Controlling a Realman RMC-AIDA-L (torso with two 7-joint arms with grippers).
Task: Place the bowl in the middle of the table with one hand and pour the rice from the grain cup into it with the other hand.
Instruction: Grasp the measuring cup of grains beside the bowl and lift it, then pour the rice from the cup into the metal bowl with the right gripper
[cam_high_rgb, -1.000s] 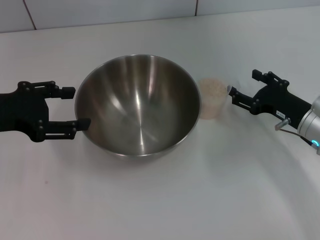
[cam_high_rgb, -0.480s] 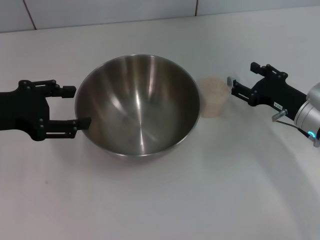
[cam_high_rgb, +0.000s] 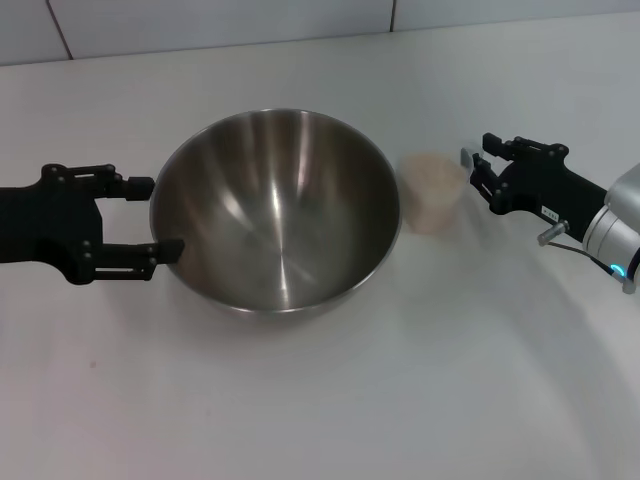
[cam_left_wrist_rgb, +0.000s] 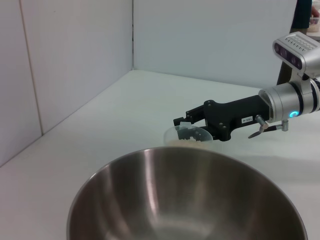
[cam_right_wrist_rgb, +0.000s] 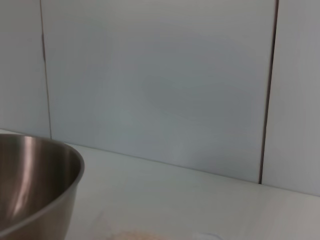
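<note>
The steel bowl stands in the middle of the white table. My left gripper is open at the bowl's left rim, its nearer fingertip touching the bowl's side. The grain cup, full of rice, stands upright just right of the bowl. My right gripper is open right beside the cup's right side, fingers level with its rim. The left wrist view shows the bowl, the cup behind it and the right gripper at the cup. The right wrist view shows the bowl's side.
A tiled white wall runs along the table's far edge. The table in front of the bowl and to the right of the cup is bare white surface.
My right gripper has moved left and a little farther back, up to the cup's right side. The left gripper has barely shifted. The bowl has not moved, but the cup has shifted slightly to the right.
</note>
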